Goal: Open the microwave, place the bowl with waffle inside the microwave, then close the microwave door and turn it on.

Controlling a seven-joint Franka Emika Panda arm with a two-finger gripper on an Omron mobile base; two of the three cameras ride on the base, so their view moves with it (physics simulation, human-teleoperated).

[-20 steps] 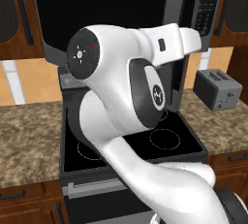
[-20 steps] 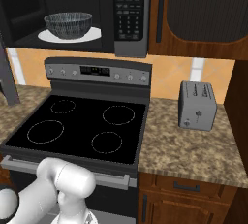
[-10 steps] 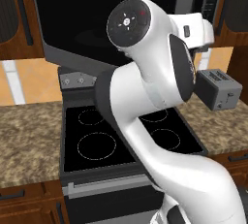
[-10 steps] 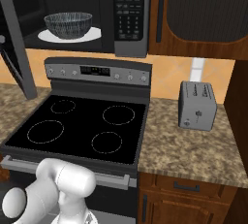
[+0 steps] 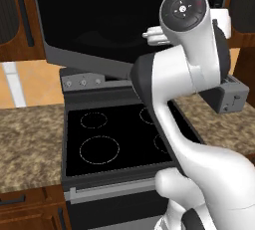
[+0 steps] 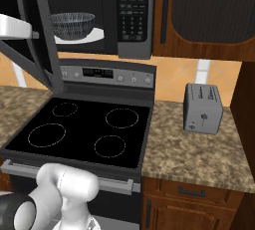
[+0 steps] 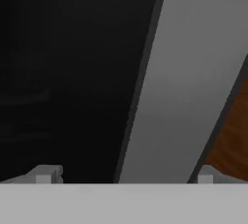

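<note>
- Microwave door (image 5: 104,25) is seen swung partly open above the stove (image 6: 84,129), its black glass and grey steel frame close before the gripper (image 7: 123,174).
- Bowl (image 6: 72,25) is seen inside the microwave (image 6: 132,15) on the white turntable (image 6: 94,36); the waffle cannot be made out.
- No hold is taken: the gripper's jaws are spread wide, with nothing between them.
- The door is judged stiff, hinged and fairly heavy; a flat push on the steel frame is advised over the slippery glass.
- A slow swing is advised to avoid slamming.
</note>
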